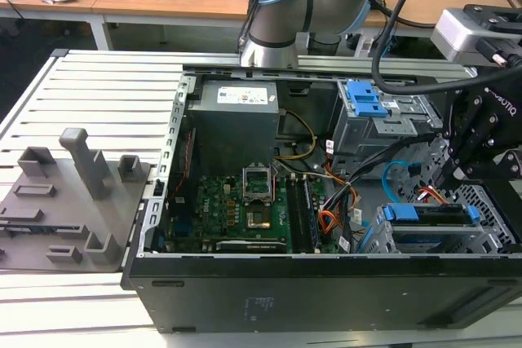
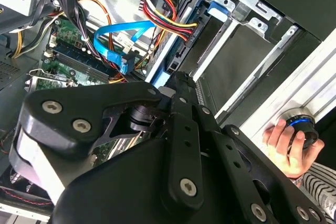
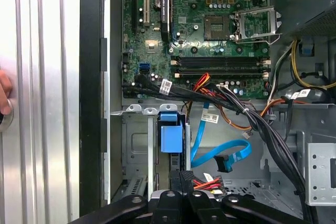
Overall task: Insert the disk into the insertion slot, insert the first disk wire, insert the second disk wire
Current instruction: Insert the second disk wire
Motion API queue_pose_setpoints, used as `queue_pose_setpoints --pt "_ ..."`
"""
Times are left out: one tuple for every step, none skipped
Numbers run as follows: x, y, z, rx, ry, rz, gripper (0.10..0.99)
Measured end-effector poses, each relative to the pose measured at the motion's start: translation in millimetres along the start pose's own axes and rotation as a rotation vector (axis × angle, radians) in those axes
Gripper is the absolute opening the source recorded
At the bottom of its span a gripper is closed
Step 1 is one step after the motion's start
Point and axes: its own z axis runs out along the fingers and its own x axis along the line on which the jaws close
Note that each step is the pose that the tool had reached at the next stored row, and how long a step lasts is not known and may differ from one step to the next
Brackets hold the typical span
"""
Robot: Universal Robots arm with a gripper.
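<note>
Gripper [image 3: 182, 177], jaws apparently pressed together, is hovering beside the seemingly plugged power wire [image 3: 209, 183]; disk [image 3: 171, 139] is sitting in the insertion slot [image 3: 134, 142] just ahead of the jaws, blue data cable [image 3: 223, 157] not yet plugged.

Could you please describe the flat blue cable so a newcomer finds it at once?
Find the open black computer case and look to the exterior view's right of the green motherboard. The flat blue cable loops there, a light-blue ribbon among black, orange and yellow wires.
</note>
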Motion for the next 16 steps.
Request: queue_pose_setpoints --pt "0.0 0.1 0.0 0.000 0.0000 0.000 0.173" --pt "0.0 0.1 0.0 0.000 0.0000 0.000 0.173" --pt "0.0 0.1 0.0 0.000 0.0000 0.000 0.239" --pt "0.0 0.2 0.0 0.000 0.0000 0.000 0.239" --pt "0.0 0.2 0.0 0.000 0.0000 -0.001 0.239" --pt "0.0 0.3 0.1 0.000 0.0001 -0.004 0.239" --pt "0.0 0.3 0.1 0.001 0.0013 -0.034 0.239" --pt "0.0 0.3 0.0 0.002 0.0026 -0.065 0.239" --pt "0.0 0.3 0.1 0.003 0.0039 -0.098 0.239" --pt "0.0 0.3 0.0 0.004 0.0055 -0.136 0.239" --pt "0.0 0.3 0.1 0.004 0.0055 -0.138 0.239" --pt "0.0 3.4 0.3 0.004 0.0049 -0.138 0.239" --pt "0.4 9.4 0.7 0.005 0.0049 -0.138 0.239" --pt "0.6 13.0 0.8 0.005 0.0049 -0.138 0.239" --pt "0.8 18.2 1.1 0.005 0.0049 -0.138 0.239" --pt "1.1 24.3 1.4 0.005 0.0049 -0.138 0.239"
